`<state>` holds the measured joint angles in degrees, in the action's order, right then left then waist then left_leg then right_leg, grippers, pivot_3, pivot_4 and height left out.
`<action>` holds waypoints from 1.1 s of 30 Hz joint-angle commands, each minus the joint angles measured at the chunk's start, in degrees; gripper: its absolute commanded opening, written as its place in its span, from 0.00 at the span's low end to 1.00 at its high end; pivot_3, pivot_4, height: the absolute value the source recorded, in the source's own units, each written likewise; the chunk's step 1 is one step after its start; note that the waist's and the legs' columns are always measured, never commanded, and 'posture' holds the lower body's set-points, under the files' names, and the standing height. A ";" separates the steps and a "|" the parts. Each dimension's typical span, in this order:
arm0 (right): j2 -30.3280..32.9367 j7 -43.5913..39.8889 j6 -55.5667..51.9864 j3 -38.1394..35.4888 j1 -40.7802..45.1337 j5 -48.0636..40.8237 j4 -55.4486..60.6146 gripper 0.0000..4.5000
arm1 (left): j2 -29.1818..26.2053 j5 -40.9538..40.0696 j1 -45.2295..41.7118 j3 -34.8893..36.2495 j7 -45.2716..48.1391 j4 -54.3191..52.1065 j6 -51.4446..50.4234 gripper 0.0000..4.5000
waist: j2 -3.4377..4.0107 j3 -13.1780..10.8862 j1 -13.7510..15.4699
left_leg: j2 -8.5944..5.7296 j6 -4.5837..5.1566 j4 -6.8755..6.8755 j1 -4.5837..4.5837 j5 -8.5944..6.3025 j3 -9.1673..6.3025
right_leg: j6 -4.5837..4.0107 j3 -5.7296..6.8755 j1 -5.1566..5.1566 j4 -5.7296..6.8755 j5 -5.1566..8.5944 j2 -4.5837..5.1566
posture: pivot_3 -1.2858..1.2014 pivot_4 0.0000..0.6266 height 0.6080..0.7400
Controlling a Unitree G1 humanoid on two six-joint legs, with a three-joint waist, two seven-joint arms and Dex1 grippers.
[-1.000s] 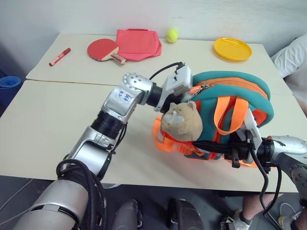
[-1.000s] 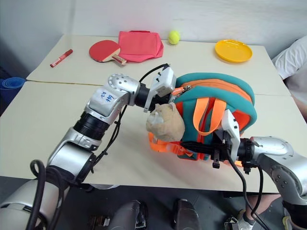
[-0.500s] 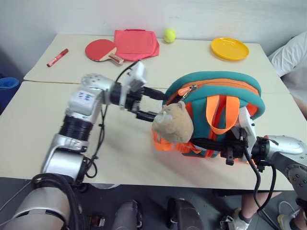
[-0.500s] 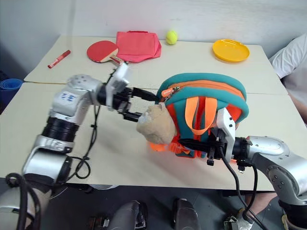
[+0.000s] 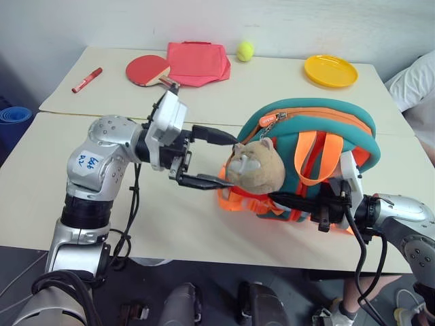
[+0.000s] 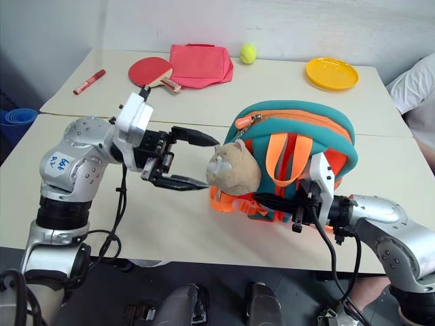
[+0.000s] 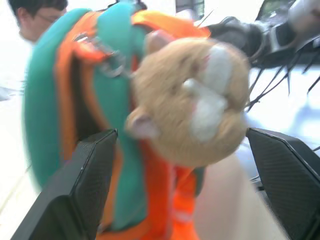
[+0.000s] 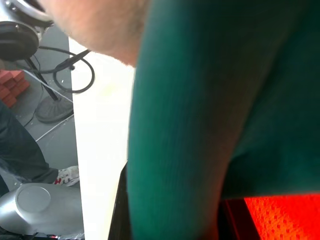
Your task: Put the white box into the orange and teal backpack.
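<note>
The orange and teal backpack [image 5: 319,129] stands on the table with its zipped teal top upward and a tan plush toy [image 5: 255,166] on its front. My left gripper [image 5: 228,161] is open just left of the toy, level, with one finger above the toy's face and one below. In the left wrist view the black fingers [image 7: 80,190] frame the toy and the bag. My right gripper [image 5: 285,199] is shut on the backpack's lower front edge. The white box is out of view.
At the table's far side lie a red marker [image 5: 86,79], a red paddle [image 5: 146,69], a pink-red cloth bag [image 5: 197,61], a tennis ball [image 5: 245,49] and a yellow plate [image 5: 329,70]. A person in white [image 5: 414,81] sits at the right edge.
My left gripper has drawn back leftward from the backpack's top opening and opened. The right gripper has kept its hold on the bag, which shifted slightly.
</note>
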<state>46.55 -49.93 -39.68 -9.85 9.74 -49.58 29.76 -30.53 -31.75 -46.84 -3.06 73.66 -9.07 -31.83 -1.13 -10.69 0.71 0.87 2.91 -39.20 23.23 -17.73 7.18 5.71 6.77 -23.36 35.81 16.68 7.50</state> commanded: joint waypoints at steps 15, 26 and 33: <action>-1.27 0.35 2.53 -1.51 -1.32 1.15 0.49 0.00 | -1.34 -1.46 -1.63 3.56 -3.71 5.95 2.12 0.22 | 0.00 0.00 0.52 | -0.03 0.00 0.00 -0.04 0.03 0.00 | 0.00 0.02 0.02 0.01 0.00 -0.03 | 0.52 0.24 1.00; -2.39 3.51 3.25 -4.74 -4.56 0.55 2.44 0.00 | -11.58 4.57 -2.60 1.81 1.79 26.15 2.55 0.16 | 0.02 0.01 0.24 | -0.04 0.00 0.06 -0.04 0.04 0.06 | 0.00 0.48 -0.03 0.03 0.00 -0.09 | 0.52 0.24 1.00; -4.67 4.14 4.38 -5.01 -6.66 0.89 2.07 0.00 | -2.36 13.79 6.08 -5.40 -2.09 29.65 16.78 0.16 | 0.02 0.01 0.71 | -0.12 0.07 0.04 -0.03 0.05 0.05 | 0.03 0.46 0.00 0.03 -0.02 0.02 | 0.52 0.24 1.00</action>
<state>42.44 -46.00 -36.81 -13.67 3.44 -48.30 31.12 -33.42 -19.75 -41.70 -7.84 72.74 20.86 -17.67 -1.11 -10.68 1.42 0.75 2.98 -39.17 23.22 -17.68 7.22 5.74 7.21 -23.37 35.83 16.66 7.53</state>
